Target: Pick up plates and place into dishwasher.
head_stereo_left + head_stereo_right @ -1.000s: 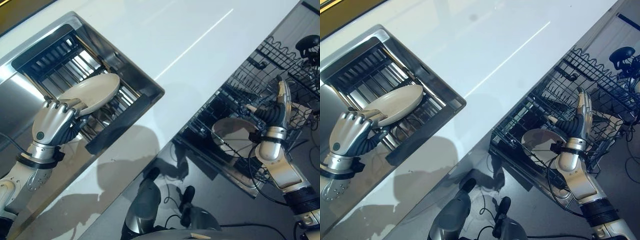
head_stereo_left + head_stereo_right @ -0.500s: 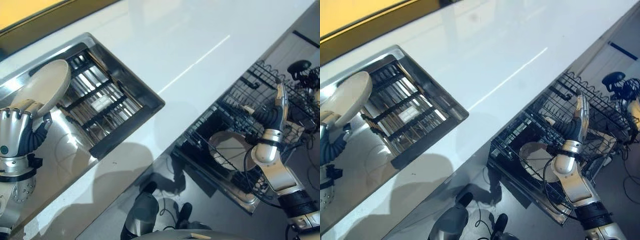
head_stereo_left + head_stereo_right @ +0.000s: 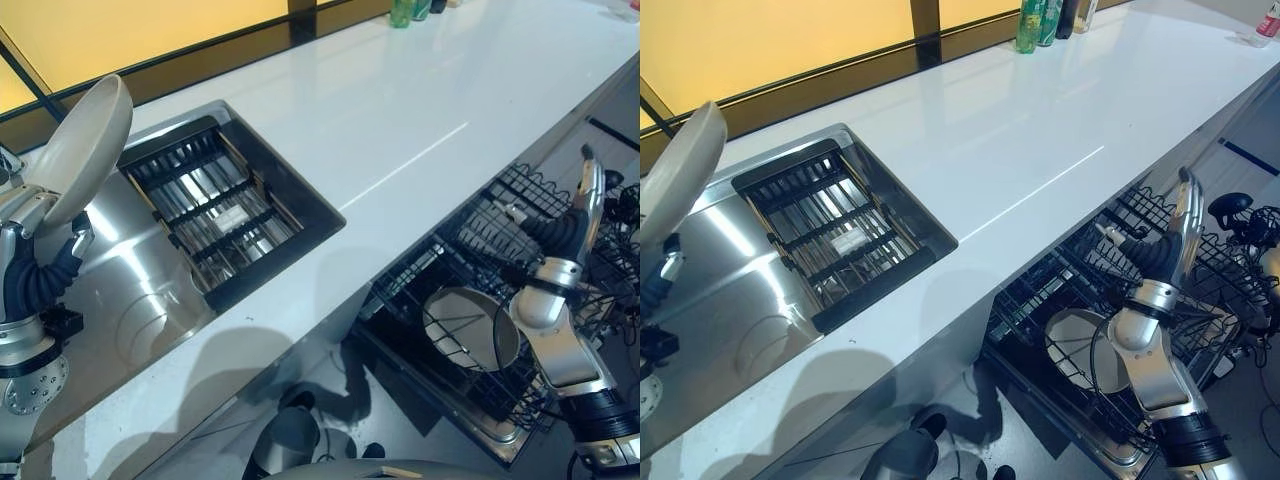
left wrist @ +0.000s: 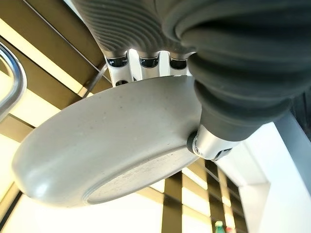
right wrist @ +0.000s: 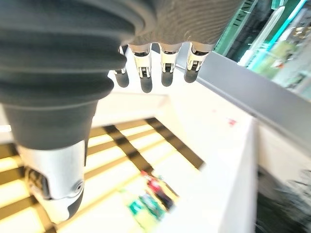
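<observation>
carrying a plate toward the dishwasher

fingers and thumb of the left hand pinch the cream plate, held high beside the sink. right hand stands straight-fingered, empty, over the dishwasher rack, where another plate sits. next: swing it across the counter to a free slot.

Worktop, sink and open dishwasher rack from above

A long white counter runs across, with a steel sink set into it and a dark slatted rack resting inside the basin. At the far left edge a pale plate stands tilted high above the sink. Below the counter's front edge, a black wire dishwasher rack is pulled out and holds another pale plate. The right hand rises over that rack with fingers straight and empty. Bottles stand at the counter's far end.
</observation>
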Available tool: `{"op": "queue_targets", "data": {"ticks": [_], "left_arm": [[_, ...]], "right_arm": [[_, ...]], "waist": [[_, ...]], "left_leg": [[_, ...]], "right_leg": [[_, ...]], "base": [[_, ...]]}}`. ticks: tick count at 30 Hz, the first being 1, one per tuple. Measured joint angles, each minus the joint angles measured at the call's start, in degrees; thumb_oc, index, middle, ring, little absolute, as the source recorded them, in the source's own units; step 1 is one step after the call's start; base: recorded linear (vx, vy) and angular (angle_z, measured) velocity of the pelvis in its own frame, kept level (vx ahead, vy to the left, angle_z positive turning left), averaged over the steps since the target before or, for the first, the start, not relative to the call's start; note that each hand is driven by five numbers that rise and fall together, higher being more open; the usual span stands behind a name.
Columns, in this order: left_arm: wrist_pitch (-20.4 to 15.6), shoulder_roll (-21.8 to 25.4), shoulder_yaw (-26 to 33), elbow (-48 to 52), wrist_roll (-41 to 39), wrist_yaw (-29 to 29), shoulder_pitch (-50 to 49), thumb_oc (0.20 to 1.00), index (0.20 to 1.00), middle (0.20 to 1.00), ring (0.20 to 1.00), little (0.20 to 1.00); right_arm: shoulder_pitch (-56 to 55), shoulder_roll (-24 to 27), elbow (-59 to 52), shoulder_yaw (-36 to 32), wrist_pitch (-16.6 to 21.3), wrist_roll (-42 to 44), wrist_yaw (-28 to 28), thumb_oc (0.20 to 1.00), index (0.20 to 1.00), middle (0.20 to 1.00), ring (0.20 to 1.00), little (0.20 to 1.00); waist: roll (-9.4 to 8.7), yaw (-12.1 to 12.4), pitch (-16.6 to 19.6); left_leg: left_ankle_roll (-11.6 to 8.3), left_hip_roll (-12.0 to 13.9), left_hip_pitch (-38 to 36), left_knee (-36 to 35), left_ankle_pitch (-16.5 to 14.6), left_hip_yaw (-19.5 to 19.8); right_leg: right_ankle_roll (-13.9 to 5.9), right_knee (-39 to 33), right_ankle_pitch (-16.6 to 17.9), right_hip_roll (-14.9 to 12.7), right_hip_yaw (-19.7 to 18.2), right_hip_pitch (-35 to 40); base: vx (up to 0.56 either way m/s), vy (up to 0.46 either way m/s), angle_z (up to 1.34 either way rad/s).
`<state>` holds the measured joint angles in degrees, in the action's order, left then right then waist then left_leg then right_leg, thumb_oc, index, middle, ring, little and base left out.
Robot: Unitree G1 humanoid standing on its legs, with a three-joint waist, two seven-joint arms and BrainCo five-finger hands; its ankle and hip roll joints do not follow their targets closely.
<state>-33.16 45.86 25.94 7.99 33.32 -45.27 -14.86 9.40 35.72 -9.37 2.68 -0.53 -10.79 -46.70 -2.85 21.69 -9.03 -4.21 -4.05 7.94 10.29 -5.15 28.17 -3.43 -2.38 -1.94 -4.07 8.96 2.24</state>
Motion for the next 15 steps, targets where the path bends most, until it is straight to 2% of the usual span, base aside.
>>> {"op": "queue_targets", "data": {"ticks": [5,9,12,15], "left_arm": [[-2.55,0.3,-2.46,4.25,-7.17,9.01,5.06,0.2,0.2,0.2,0.2,0.2],[-3.47,0.76,-6.25,5.38,-8.4,14.08,8.5,0.2,0.2,0.2,0.2,0.2],[-5.09,3.23,-9.03,5.5,-10.12,18.54,9.93,0.2,0.2,0.2,0.2,0.2],[-8.26,7.18,-12.11,6.97,-12.17,25.8,12.39,0.2,0.2,0.2,0.2,0.2]], "right_arm": [[5.73,3.13,-4.32,0.03,3.42,-3.73,3.31,1.0,1.0,1.0,1.0,1.0],[10.03,3.86,-6.04,0.4,7.04,-4.91,7.96,1.0,1.0,1.0,1.0,1.0],[12.17,5.98,-6.09,1.95,9.28,-5.04,12.0,1.0,1.0,1.0,1.0,1.0],[13.31,7.39,-6.31,2.95,11.51,-4.94,16.22,1.0,1.0,1.0,1.0,1.0]], "waist": [[0.14,-0.04,0.44],[0.47,-0.15,0.77],[0.66,-0.3,1.13],[0.81,-0.24,1.28]], "left_leg": [[-0.01,-0.18,-0.38,0.11,0.0,0.31],[-0.01,-0.32,-0.89,0.06,0.0,0.51],[0.0,-0.31,-1.23,-0.11,0.0,0.5],[0.0,-0.31,-1.36,-0.08,0.0,0.51]], "right_leg": [[-0.01,-0.24,-0.01,-0.08,0.22,0.75],[-0.02,-0.53,-0.01,-0.15,0.56,1.5],[-0.03,-0.6,-0.03,-0.19,0.56,1.75],[-0.03,-0.63,-0.02,-0.2,0.6,1.95]], "base": [[-0.03,-0.013,0.06],[-0.02,0.0,0.03],[0.0,0.0,0.0],[0.0,0.0,0.0]]}}
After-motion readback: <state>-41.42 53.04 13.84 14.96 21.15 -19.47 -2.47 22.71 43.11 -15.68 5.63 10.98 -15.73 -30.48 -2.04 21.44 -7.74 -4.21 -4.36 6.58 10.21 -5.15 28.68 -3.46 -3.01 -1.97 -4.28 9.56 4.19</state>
